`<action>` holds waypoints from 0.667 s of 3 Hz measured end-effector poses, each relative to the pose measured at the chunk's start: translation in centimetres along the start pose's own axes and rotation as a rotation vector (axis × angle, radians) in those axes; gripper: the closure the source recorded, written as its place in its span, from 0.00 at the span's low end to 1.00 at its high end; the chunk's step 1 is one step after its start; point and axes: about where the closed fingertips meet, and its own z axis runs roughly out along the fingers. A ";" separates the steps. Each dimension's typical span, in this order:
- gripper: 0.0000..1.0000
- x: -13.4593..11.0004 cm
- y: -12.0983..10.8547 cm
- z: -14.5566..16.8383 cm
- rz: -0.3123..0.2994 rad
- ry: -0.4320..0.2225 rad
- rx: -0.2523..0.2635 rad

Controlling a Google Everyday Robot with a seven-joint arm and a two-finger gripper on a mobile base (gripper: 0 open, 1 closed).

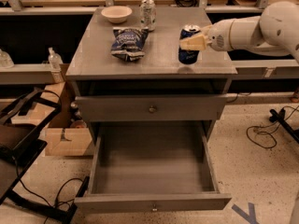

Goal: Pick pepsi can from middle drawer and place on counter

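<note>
The pepsi can (pixel 188 50), dark blue with a silver lid, is upright at the right side of the grey counter (pixel 154 59). Its base is at or just above the surface. My gripper (pixel 195 42) reaches in from the right on its white arm, and its tan fingers (pixel 198 43) are shut on the can's upper part. The middle drawer (pixel 152 162) is pulled wide open below, and its grey inside is bare. Its front panel with a small knob (pixel 153 207) faces the camera.
On the counter are a dark blue chip bag (pixel 127 42), a white bowl (pixel 116 13) and a silver-white can (pixel 148 14) at the back. A closed drawer (pixel 152 108) lies above the open one. A cardboard box (pixel 65 139) and cables lie on the floor to the left.
</note>
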 end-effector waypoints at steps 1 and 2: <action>0.82 0.0 -0.3 0.4 0.004 -0.007 0.016; 0.58 0.1 -0.1 0.7 0.005 -0.006 0.011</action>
